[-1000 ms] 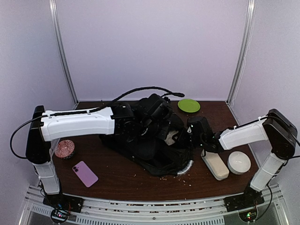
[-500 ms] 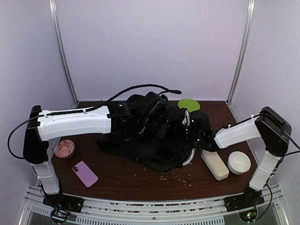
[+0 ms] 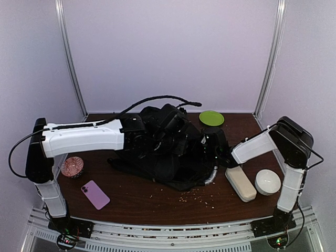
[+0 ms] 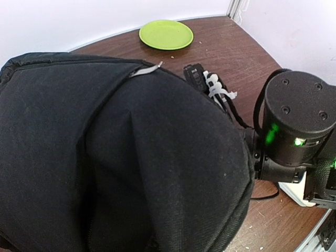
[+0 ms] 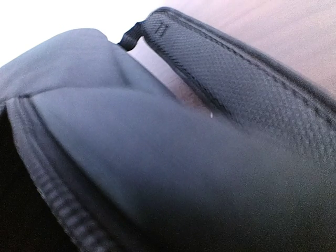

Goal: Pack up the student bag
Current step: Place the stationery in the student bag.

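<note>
The student bag (image 3: 170, 160), a black fabric backpack, lies in the middle of the table with its top bunched up high. My left gripper (image 3: 153, 140) is buried in that raised fabric and holds it up; its fingers are hidden. In the left wrist view the bag (image 4: 121, 157) fills the left and middle of the frame. My right gripper (image 3: 209, 149) is pushed into the bag's right side by the silvery rim (image 3: 212, 176). The right wrist view shows only close dark fabric (image 5: 173, 178) and a strap (image 5: 236, 79), with no fingers.
A green plate (image 3: 211, 117) sits at the back right. A beige case (image 3: 240, 184) and a white bowl (image 3: 267, 181) lie at the right front. A pink phone (image 3: 95, 195) and a round tin (image 3: 72, 167) are at the left. Crumbs lie in front of the bag.
My right gripper has moved left and farther back, deeper into the bag's side. The pale patch seen in the opening is now covered. The left arm has lifted the fabric slightly.
</note>
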Robot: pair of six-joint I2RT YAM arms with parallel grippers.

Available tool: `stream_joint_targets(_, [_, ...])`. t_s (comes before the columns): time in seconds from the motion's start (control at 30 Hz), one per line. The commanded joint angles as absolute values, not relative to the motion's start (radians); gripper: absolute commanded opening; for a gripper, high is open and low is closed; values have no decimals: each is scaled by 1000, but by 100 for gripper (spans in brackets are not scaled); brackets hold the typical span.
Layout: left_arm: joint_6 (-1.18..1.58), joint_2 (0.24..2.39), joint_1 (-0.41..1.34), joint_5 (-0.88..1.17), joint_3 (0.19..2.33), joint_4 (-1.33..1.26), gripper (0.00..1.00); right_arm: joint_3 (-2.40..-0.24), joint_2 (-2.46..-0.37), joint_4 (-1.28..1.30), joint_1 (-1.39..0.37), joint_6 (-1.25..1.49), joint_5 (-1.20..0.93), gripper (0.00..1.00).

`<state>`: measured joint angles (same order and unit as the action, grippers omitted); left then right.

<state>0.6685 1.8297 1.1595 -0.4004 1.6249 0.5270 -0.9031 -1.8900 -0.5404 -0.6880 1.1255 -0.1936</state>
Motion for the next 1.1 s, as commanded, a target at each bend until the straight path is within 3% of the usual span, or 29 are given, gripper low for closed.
stream_joint_targets(0.0, [697, 1730, 1186, -327, 1599, 386, 0, -907, -1796, -523, -664, 1084, -127, 53])
stream_joint_targets(0.13, [713, 1717, 1166, -342, 1556, 385, 0, -875, -1715, -485, -664, 1049, -168, 62])
stream_joint_targets(0.4, [715, 1740, 1152, -367, 1546, 404, 0, -835, -1577, -290, -672, 946, -255, 71])
stream_joint_targets(0.53, [719, 1747, 1144, -365, 1549, 405, 0, -820, -1501, -133, -673, 845, -202, 72])
stream_joint_targets(1.07, [777, 1833, 1029, -353, 1634, 372, 0, -802, -1352, 10, -799, 729, -376, 75])
